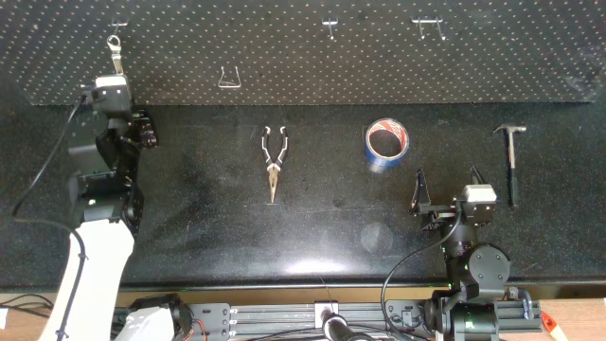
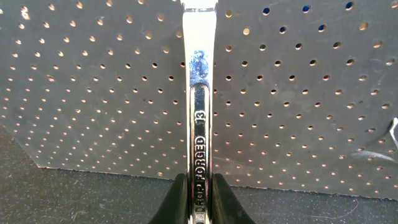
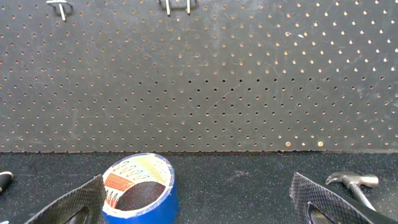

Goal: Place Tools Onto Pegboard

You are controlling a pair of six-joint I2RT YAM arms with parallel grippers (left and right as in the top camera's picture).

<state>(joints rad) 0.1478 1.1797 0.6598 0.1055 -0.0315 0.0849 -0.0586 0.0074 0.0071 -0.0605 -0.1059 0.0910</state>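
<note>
You're holding the wrench (image 2: pixel 199 112) in the left fingers (image 2: pixel 177 200) at the pegboard (image 2: pixel 93 93), probably needing alignment onto the hook (image 1: pixel 118 24) next; the right fingers (image 3: pixel 74 202) are gaping wide.

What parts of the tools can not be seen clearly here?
- wrench: left wrist view, upper end cut off by the top edge; hook contact unclear.
- hammer: right wrist view, handle partly hidden behind the right claw.
- tape roll: right wrist view, lower part cut off by the bottom edge.
</note>
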